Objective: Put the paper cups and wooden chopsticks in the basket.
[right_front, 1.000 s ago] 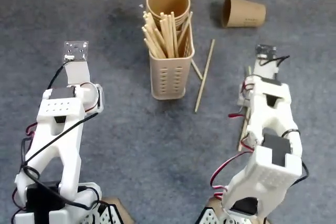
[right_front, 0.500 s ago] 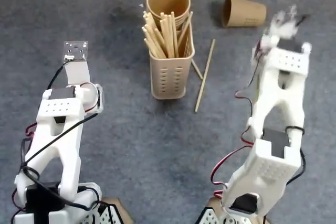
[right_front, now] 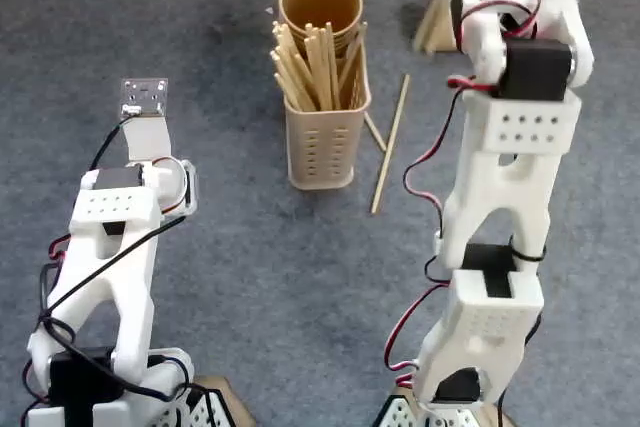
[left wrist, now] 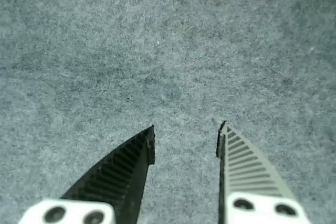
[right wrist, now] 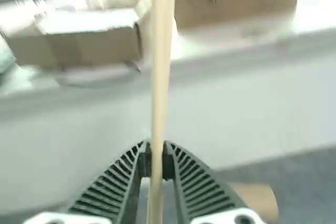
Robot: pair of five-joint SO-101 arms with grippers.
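The right gripper [right wrist: 156, 157] is clamped on two pale wooden chopsticks [right wrist: 160, 51]. Held so narrowly, the sticks may pivot and miss the perforated beige plastic basket [right_front: 322, 147]. The left gripper [left wrist: 186, 136] hangs with its fingers apart.

Grey felt table cover [right_front: 250, 277]. Cardboard boxes [right wrist: 84, 38], blurred, in room behind table.

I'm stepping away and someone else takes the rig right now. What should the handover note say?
Left gripper: open over bare mat, holding nothing.
Right gripper: shut on two chopsticks, raised near the table's far edge.
Done: a stack of cups and a bundle of chopsticks are in the basket.
Left: drop in the two held chopsticks, then collect the loose chopstick right of the basket, another stick poking out beside it, and the loose cup, partly hidden by the right arm.
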